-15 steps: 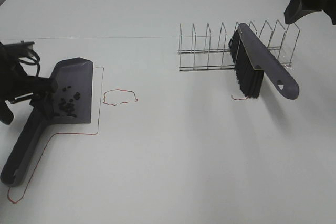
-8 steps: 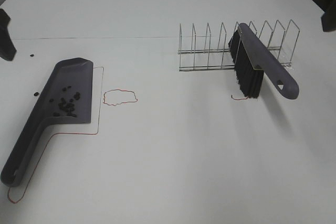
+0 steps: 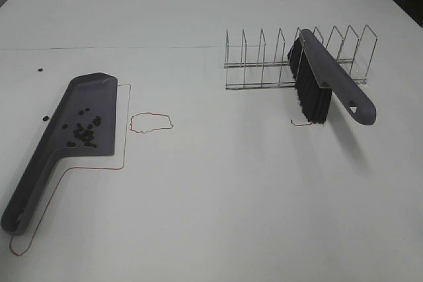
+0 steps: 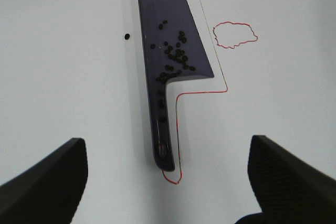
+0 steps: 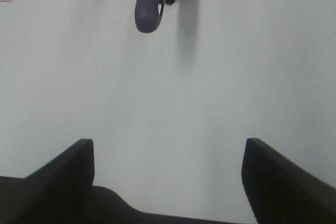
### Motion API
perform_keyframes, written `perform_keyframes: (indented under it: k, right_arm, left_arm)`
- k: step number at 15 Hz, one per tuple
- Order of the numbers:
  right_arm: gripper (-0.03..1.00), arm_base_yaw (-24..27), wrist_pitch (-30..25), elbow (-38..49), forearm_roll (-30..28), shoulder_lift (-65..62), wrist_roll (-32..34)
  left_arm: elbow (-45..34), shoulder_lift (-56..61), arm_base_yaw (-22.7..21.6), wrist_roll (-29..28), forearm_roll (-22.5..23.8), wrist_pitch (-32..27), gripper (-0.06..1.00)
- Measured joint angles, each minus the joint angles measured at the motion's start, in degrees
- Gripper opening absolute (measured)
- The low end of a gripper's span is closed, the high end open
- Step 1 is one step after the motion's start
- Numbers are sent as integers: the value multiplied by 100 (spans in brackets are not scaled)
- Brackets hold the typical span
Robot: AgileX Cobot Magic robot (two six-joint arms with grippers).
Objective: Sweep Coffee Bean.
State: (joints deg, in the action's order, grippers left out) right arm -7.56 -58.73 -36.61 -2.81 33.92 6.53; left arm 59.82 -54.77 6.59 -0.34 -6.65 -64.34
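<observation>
Beans [image 3: 83, 133] in dustpan [image 3: 63, 140] | brush [image 3: 324, 84] on rack [image 3: 264, 64] | left claw [image 4: 168, 182] wide, empty | right claw [image 5: 168, 177] wide, empty

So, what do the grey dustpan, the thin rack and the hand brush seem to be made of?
The dark grey-purple dustpan looks like moulded plastic: one smooth matte piece. The thin see-through rack seems bare metal wire, made of slim silvery rods. The long hand brush appears to have a matching plastic back; its black bristles are probably synthetic fibre, but that is uncertain.
</observation>
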Motion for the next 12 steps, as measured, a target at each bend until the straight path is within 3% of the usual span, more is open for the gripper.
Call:
perform_keyframes:
  k: [5,7,12]
  right_arm:
    - [73,0,-395,905,46,-1513,-223]
    - [73,0,-464,1043,281,-2172,-498]
    - [73,0,-464,1049,516,-2618,-791]
  left_arm:
    - [-1748,2017,0,34,-40,-23,76]
    - [-2807,3363,0,34,-40,-97,76]
    - [-2899,4950,0,34,-40,-11,76]
